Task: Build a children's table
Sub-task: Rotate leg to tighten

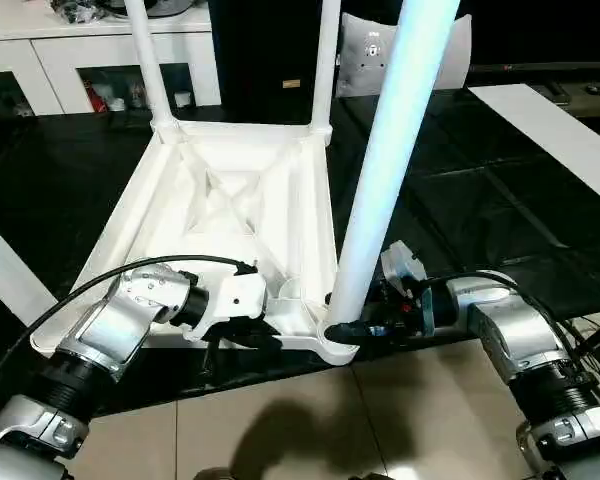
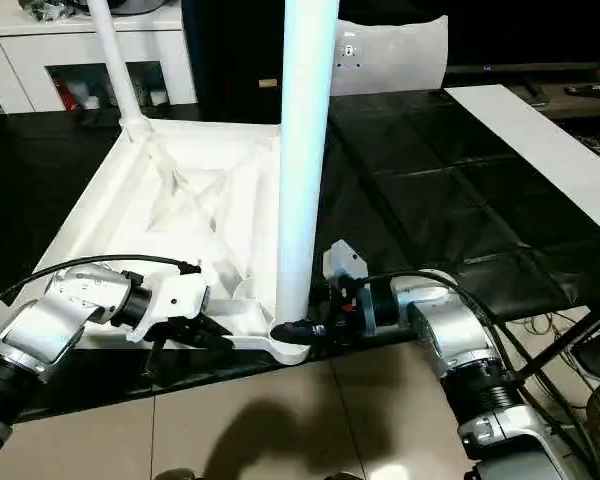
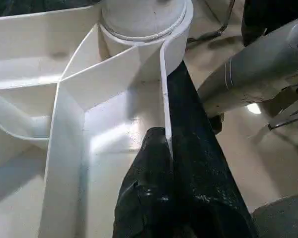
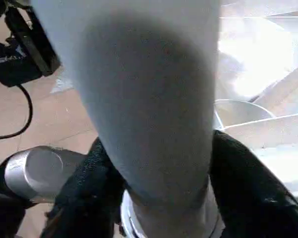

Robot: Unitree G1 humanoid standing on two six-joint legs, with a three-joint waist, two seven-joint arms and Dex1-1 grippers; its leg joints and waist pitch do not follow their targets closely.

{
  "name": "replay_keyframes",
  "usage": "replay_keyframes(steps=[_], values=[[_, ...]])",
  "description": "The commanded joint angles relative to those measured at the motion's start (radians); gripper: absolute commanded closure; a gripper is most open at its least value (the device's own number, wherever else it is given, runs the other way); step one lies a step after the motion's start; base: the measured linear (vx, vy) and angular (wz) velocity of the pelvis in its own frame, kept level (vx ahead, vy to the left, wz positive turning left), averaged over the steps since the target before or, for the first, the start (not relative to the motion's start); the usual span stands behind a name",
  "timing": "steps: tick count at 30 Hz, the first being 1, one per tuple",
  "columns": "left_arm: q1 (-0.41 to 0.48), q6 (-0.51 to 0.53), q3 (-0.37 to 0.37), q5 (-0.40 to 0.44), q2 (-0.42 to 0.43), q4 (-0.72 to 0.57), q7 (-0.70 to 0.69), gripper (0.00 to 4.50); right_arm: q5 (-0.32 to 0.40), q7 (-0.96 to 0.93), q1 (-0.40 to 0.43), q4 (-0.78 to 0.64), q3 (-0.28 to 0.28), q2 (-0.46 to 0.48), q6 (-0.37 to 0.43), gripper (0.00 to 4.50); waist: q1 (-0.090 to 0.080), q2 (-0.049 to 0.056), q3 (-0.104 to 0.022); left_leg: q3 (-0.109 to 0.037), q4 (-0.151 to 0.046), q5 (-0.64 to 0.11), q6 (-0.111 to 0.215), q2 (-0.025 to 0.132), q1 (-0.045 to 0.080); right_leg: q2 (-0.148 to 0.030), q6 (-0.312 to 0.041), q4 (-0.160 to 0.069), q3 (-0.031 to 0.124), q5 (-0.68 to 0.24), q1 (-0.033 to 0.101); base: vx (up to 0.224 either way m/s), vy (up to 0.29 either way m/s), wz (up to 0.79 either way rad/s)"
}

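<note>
- White plastic children's table [image 1: 220, 190], upside down at centre frame on the black-covered work surface [image 1: 500, 200], ribbed underside facing up.
- Three legs upright in corner sockets: two thin ones at the far corners [image 1: 145, 60] [image 1: 325, 60], one thick near leg [image 1: 390, 160] rising from the lower-centre socket out past the top edge, tops cut off.
- Left gripper [image 1: 242, 335] at lower left, black fingers [image 3: 154, 198] pressed together on the table's near rim wall.
- Right gripper [image 1: 365, 328] at lower centre-right, fingers [image 4: 248, 188] set either side of the near leg's base; touching or just apart, hard to tell.
- White cabinet [image 1: 80, 60] with glass doors at upper left, contents too small to make out.
- White board [image 1: 550, 130] along the right edge; tan tiled floor [image 1: 380, 420] along the bottom.
- Near leg blocking a narrow strip of the surface by the table's right side.
</note>
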Motion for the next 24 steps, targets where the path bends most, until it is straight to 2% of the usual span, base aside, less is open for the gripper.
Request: replay_keyframes(steps=[1, 4, 9, 11, 12, 14, 15, 16, 17, 18, 19, 21, 22, 23, 24], values=[[0.012, -0.016, -0.049, 0.000, -0.015, -0.039, -0.030, 4.50, 0.008, -0.005, -0.012, 0.002, -0.008, -0.005, 0.023, 2.22, -0.004, -0.003, -0.066, 0.030, -0.070, -0.189, 0.047, -0.011, -0.008, -0.023, -0.219, -0.064, 0.029, -0.247, 0.064, 0.000, 0.000, 0.00], [0.013, -0.015, -0.048, 0.000, -0.015, -0.039, -0.029, 4.50, 0.010, -0.001, -0.006, -0.002, -0.005, -0.004, 0.024, 2.42, -0.003, -0.002, -0.066, 0.029, -0.071, -0.187, 0.045, -0.010, -0.008, -0.024, -0.217, -0.063, 0.029, -0.248, 0.064, 0.000, 0.000, 0.00], [0.017, -0.006, -0.044, -0.006, -0.015, -0.044, -0.027, 4.50, 0.026, -0.002, 0.010, -0.019, -0.007, 0.000, 0.032, 2.46, -0.003, -0.005, -0.067, 0.029, -0.070, -0.177, 0.048, -0.011, -0.009, -0.024, -0.219, -0.061, 0.029, -0.237, 0.065, 0.000, 0.000, 0.00], [0.024, 0.030, -0.037, -0.017, -0.020, -0.057, -0.019, 4.50, 0.033, -0.023, 0.020, -0.035, -0.015, 0.013, 0.039, 2.46, -0.004, -0.005, -0.067, 0.030, -0.070, -0.174, 0.047, -0.010, -0.009, -0.025, -0.219, -0.061, 0.030, -0.234, 0.065, 0.000, 0.000, 0.00], [0.031, 0.077, -0.032, -0.016, -0.027, -0.074, 0.005, 4.50, 0.015, -0.110, 0.026, -0.035, -0.025, 0.045, 0.046, 2.46, -0.003, -0.005, -0.066, 0.030, -0.070, -0.173, 0.048, -0.011, -0.009, -0.024, -0.218, -0.062, 0.030, -0.235, 0.064, 0.000, 0.000, 0.00], [0.033, 0.094, -0.030, -0.014, -0.031, -0.081, 0.018, 4.50, 0.001, -0.155, 0.027, -0.031, -0.029, 0.061, 0.046, 2.46, -0.008, -0.004, -0.064, 0.029, -0.073, -0.177, 0.041, -0.011, -0.010, -0.024, -0.215, -0.063, 0.029, -0.244, 0.063, 0.000, 0.000, 0.00], [0.040, 0.157, -0.021, -0.008, -0.056, -0.104, 0.071, 4.50, -0.038, -0.301, 0.018, -0.001, -0.048, 0.115, 0.041, 2.47, -0.012, -0.004, -0.063, 0.029, -0.074, -0.197, 0.034, -0.013, -0.010, -0.024, -0.205, -0.066, 0.029, -0.282, 0.062, 0.000, 0.000, 0.00], [0.042, 0.191, -0.015, -0.005, -0.072, -0.117, 0.102, 4.50, -0.050, -0.368, 0.011, 0.015, -0.060, 0.143, 0.045, 2.47, -0.018, -0.002, -0.055, 0.028, -0.078, -0.229, 0.019, -0.016, -0.012, -0.024, -0.182, -0.075, 0.028, -0.356, 0.060, 0.000, 0.000, 0.00], [0.044, 0.232, -0.004, -0.001, -0.100, -0.136, 0.153, 4.50, -0.067, -0.462, -0.004, 0.038, -0.075, 0.179, 0.064, 2.48, -0.025, 0.005, -0.053, 0.023, -0.081, -0.260, -0.002, -0.019, -0.012, -0.025, -0.152, -0.078, 0.025, -0.436, 0.062, 0.000, 0.000, 0.00], [0.045, 0.247, 0.000, 0.000, -0.111, -0.143, 0.171, 4.50, -0.073, -0.494, -0.010, 0.046, -0.080, 0.191, 0.072, 2.50, -0.033, 0.001, -0.051, 0.022, -0.082, -0.281, -0.009, -0.020, -0.013, -0.025, -0.134, -0.084, 0.022, -0.478, 0.062, 0.000, 0.000, 0.00], [0.046, 0.264, 0.003, 0.002, -0.125, -0.152, 0.191, 4.50, -0.077, -0.529, -0.017, 0.053, -0.085, 0.206, 0.079, 2.50, -0.043, -0.003, -0.051, 0.019, -0.079, -0.310, -0.011, -0.025, -0.006, -0.025, -0.099, -0.096, 0.017, -0.559, 0.057, 0.000, 0.000, 0.00], [0.047, 0.288, 0.006, 0.007, -0.147, -0.166, 0.222, 4.50, -0.082, -0.585, -0.031, 0.069, -0.095, 0.234, 0.086, 2.50, -0.062, -0.001, -0.054, 0.013, -0.080, -0.313, -0.003, -0.025, -0.016, -0.026, -0.081, -0.100, 0.014, -0.570, 0.062, 0.000, 0.000, 0.00], [0.045, 0.320, 0.012, 0.014, -0.177, -0.176, 0.264, 4.50, -0.086, -0.652, -0.049, 0.088, -0.110, 0.267, 0.102, 2.50, -0.064, 0.005, -0.055, 0.013, -0.080, -0.316, 0.001, -0.026, -0.016, -0.025, -0.082, -0.101, 0.014, -0.563, 0.061, 0.000, 0.000, 0.00], [0.045, 0.320, 0.012, 0.014, -0.177, -0.176, 0.264, 4.50, -0.086, -0.652, -0.049, 0.088, -0.110, 0.267, 0.102, 2.50, -0.072, 0.001, -0.055, 0.016, -0.077, -0.323, 0.006, -0.026, -0.011, -0.022, -0.090, -0.103, 0.014, -0.548, 0.053, 0.000, 0.000, 0.00], [0.041, 0.345, 0.020, 0.023, -0.210, -0.181, 0.310, 4.50, -0.099, -0.727, -0.069, 0.113, -0.121, 0.299, 0.109, 2.50, -0.072, 0.001, -0.055, 0.017, -0.075, -0.326, 0.008, -0.027, -0.008, -0.021, -0.093, -0.104, 0.014, -0.548, 0.051, 0.000, 0.000, 0.00]])
